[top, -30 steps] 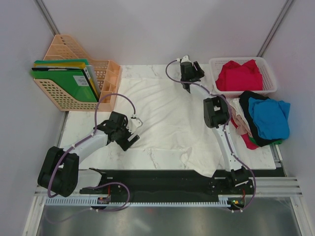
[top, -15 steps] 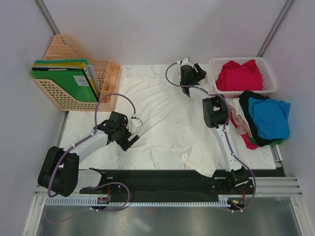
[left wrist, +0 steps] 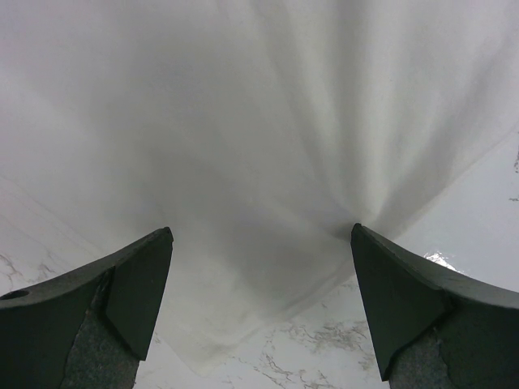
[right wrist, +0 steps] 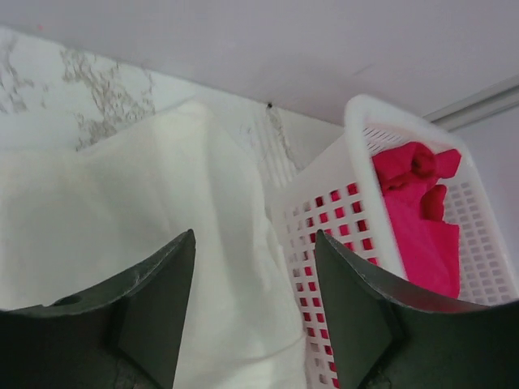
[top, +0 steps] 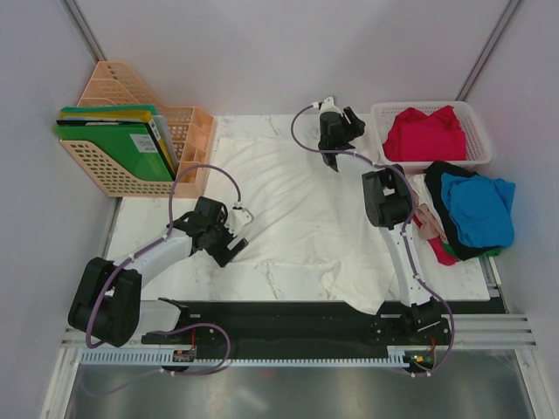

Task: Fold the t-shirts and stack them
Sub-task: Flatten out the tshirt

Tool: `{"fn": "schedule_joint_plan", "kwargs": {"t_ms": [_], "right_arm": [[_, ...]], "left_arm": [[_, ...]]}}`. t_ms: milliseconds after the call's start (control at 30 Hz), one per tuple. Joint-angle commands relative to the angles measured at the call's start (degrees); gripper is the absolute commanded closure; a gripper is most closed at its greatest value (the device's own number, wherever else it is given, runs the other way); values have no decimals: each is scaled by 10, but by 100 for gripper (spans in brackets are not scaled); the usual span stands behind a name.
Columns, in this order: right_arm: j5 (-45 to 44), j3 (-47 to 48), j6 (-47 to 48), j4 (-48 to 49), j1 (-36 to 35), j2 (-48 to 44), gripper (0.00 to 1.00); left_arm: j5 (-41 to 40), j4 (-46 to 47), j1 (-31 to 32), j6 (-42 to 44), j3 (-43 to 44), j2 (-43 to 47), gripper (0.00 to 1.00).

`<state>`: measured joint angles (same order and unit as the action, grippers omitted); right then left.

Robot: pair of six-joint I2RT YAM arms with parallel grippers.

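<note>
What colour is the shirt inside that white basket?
The shirt is red, seen best in the top view, bunched inside the basket.

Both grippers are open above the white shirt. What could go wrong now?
The right gripper hangs close beside the basket; closing on the white shirt there, it may bump it. The shirt's near corner droops over the table front edge by the right arm's base, so a pull might snag it there.
</note>
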<state>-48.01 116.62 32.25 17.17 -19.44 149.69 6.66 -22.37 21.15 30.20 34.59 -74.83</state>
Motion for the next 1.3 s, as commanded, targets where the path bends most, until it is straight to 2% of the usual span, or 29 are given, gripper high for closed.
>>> {"fn": "schedule_joint_plan", "kwargs": {"t_ms": [0, 333, 433, 533, 567, 733, 767, 867, 933, 1067, 1133, 1200, 1233, 1267], "right_arm": [[-1, 12, -3, 53, -20, -103, 32], [10, -29, -80, 15, -48, -277, 30], [16, -46, -95, -35, -50, -312, 29], [33, -77, -132, -161, -47, -371, 23], [61, -111, -155, -237, -46, -394, 18], [214, -242, -195, -417, -11, -596, 2], [242, -259, -204, -492, -2, -617, 2], [283, -317, -190, -594, 44, -701, 2], [268, -365, -163, -606, 62, -775, 4], [230, -466, -141, -633, 70, -854, 17], [257, -492, -143, -651, 72, -870, 20], [285, -521, -149, -679, 72, -871, 32], [320, -529, -149, -688, 73, -870, 42], [329, -543, -154, -696, 72, -869, 74]], "left_arm": [[-35, -34, 3, -1, -40, -25, 2], [-41, -38, 3, -1, -46, -7, 2], [-41, -38, 3, -2, -44, -6, 2], [-40, -36, 2, -3, -40, -1, 2], [-38, -35, 2, -2, -40, 5, 2], [-26, -30, 3, 0, -38, 7, 2], [-25, -29, 3, -1, -38, 6, 2], [-20, -27, 3, -1, -40, 9, 2], [-16, -27, 4, 0, -40, 16, 2], [-11, -28, 4, 0, -37, 24, 2], [-11, -28, 5, 0, -37, 29, 2], [-9, -29, 5, 0, -39, 34, 2], [-9, -30, 4, 0, -40, 36, 2], [-8, -31, 4, 0, -43, 42, 2]]}}
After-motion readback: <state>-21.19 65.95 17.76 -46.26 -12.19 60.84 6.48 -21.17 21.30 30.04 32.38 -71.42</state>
